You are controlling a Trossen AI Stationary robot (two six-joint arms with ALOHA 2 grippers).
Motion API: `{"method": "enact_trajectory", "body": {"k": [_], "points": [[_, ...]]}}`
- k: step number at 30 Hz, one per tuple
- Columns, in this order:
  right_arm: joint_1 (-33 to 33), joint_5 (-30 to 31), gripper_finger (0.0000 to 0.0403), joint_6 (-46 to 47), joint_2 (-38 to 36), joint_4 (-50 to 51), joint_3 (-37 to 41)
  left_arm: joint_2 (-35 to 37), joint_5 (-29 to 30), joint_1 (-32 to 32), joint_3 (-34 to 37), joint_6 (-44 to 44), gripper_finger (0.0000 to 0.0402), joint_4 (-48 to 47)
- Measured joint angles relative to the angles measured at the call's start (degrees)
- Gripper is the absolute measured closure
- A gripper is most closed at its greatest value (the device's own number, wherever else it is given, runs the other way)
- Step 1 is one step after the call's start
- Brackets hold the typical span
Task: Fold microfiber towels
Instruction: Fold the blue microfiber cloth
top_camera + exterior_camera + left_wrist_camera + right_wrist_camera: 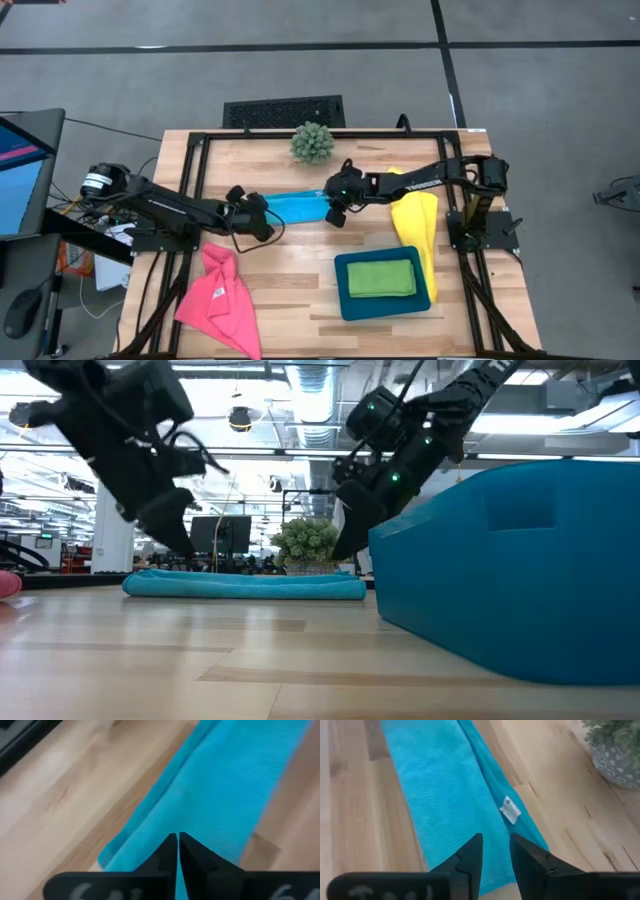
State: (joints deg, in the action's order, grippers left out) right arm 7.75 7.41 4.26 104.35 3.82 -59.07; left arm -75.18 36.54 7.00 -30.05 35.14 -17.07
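Note:
The blue microfiber towel (297,208) lies on the table mid-way back, folded into a long narrow strip (245,585). My left gripper (270,222) hangs shut just above the strip's left end (150,835). My right gripper (334,213) hovers over the strip's right end (445,795), its fingers a narrow gap apart with nothing between them. In the low view both sets of fingertips stand clear above the cloth. A white tag (510,810) shows on the towel's far edge. The pink towel (220,295) lies crumpled at the near left and the yellow towel (416,225) at the right. The green towel (381,277) lies folded in the tray.
The dark teal tray (345,300) sits at the near right and looms large in the low view (520,560). A spiky green plant in a grey pot (312,143) stands behind the blue towel. Bare wood shows in front of the strip.

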Motion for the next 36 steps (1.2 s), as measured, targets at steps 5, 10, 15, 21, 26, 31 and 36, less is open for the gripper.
{"method": "enact_trajectory", "body": {"k": [5,10,15,21,26,31,36], "points": [[0.5,-0.1,0.0282,0.7,2.2,-3.0,2.6,0.1,-0.3,-1.1,3.5,3.5,0.0393,1.6],[2.0,0.0,0.0282,1.3,3.9,-3.5,2.7,0.1,-1.2,-1.5,5.6,6.0,0.0401,1.7],[2.2,0.1,0.0282,1.7,5.7,-4.2,2.4,0.1,-2.1,-1.6,7.5,6.8,0.0401,3.9],[2.2,0.0,0.0282,1.5,6.3,-5.3,2.3,0.1,-4.8,-2.8,9.3,8.8,0.0401,5.3],[2.8,0.1,0.0282,1.7,2.2,-4.4,2.1,0.2,-6.0,-3.9,9.0,9.7,0.0401,5.2],[3.5,0.0,0.0282,4.8,-4.7,-0.3,2.1,0.8,-7.0,-3.9,5.0,9.7,0.0401,3.7],[4.4,-0.8,0.027,12.2,-10.0,8.5,2.1,4.2,-7.2,-3.8,-1.7,8.7,0.0401,0.0]]}}
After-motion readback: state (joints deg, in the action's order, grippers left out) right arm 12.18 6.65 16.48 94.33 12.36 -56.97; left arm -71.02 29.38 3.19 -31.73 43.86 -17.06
